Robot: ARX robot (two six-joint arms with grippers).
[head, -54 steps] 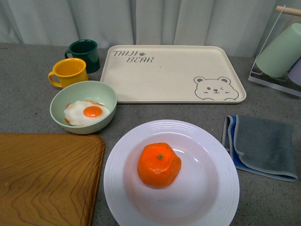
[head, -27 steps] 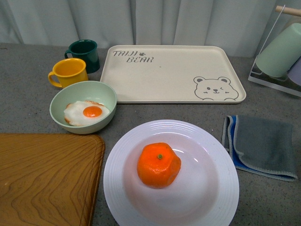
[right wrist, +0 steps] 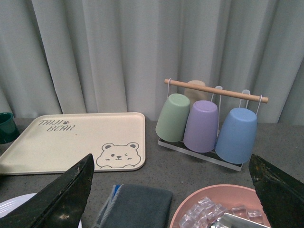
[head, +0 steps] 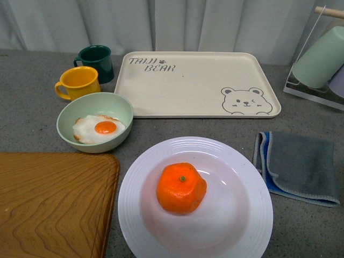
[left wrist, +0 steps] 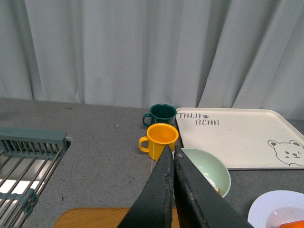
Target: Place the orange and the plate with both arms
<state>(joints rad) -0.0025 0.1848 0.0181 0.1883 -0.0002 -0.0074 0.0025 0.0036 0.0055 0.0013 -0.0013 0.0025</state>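
The orange (head: 181, 188) sits in the middle of the white ridged plate (head: 239, 169) at the table's near edge in the front view. Neither gripper shows in the front view. In the left wrist view my left gripper (left wrist: 172, 150) is shut and empty, held above the table near the green bowl; a piece of the plate (left wrist: 266, 209) and a sliver of the orange (left wrist: 293, 224) show at the corner. In the right wrist view my right gripper (right wrist: 172, 164) is open wide and empty, and only an edge of the plate (right wrist: 8, 203) shows.
A cream bear tray (head: 199, 83) lies behind the plate. A green bowl with a fried egg (head: 95, 122), a yellow mug (head: 79, 82) and a dark green mug (head: 97, 62) stand left. A wooden board (head: 51, 201), a grey cloth (head: 298, 166), a cup rack (right wrist: 209, 123) and a pink bowl of ice (right wrist: 213, 209) are around.
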